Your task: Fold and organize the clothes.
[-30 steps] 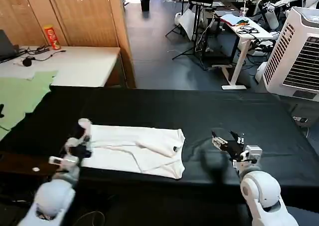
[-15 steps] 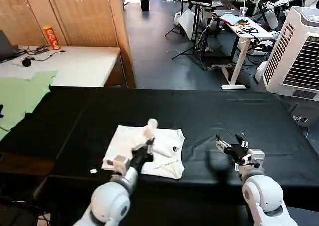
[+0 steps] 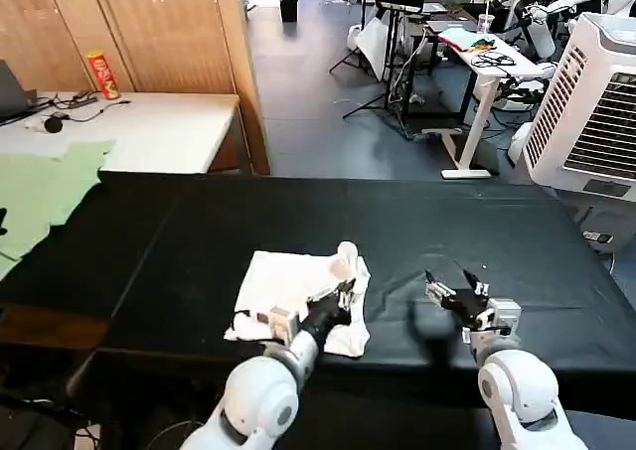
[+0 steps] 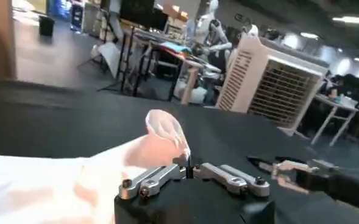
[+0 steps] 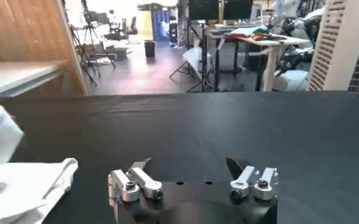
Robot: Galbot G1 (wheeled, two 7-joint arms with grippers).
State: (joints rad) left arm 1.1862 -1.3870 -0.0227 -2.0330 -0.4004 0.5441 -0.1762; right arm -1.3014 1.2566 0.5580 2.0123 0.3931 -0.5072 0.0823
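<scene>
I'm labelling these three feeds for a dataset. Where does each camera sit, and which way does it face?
Head view: on the robot's head, looking down at the black table; both arms show, the left gripper holding the T-shirt.
Left wrist view: on the left arm, facing across the T-shirt fold toward the right gripper.
Right wrist view: behind the open right gripper, facing across the table.
All three share the T-shirt.

Bright even indoor light; left wrist view blurred.

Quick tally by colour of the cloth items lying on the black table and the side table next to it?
White: 1, the T-shirt, partly folded on the black table, with the left gripper at its edge.
Pale green: 1, the cloth on the side table.
Total: 2.
</scene>
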